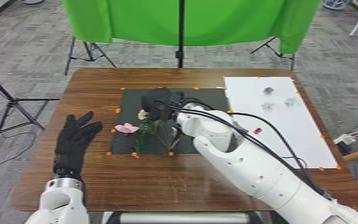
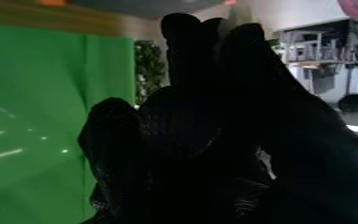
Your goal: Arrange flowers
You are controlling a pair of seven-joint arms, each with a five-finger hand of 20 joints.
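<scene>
Roughly, greenery (image 1: 140, 143) runs near to far (pink flower (image 1: 126, 128) beside); left hand (image 1: 71, 145): straight fingers.

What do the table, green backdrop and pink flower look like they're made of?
Brown table: wood or wood-look laminate, smooth, going by its streaky grain. Green backdrop: probably cloth, mostly matte, judging by its hanging folds. Pink flower: thin, pale petals suggest fabric or plastic with a soft finish, though a real bloom isn't ruled out.
</scene>
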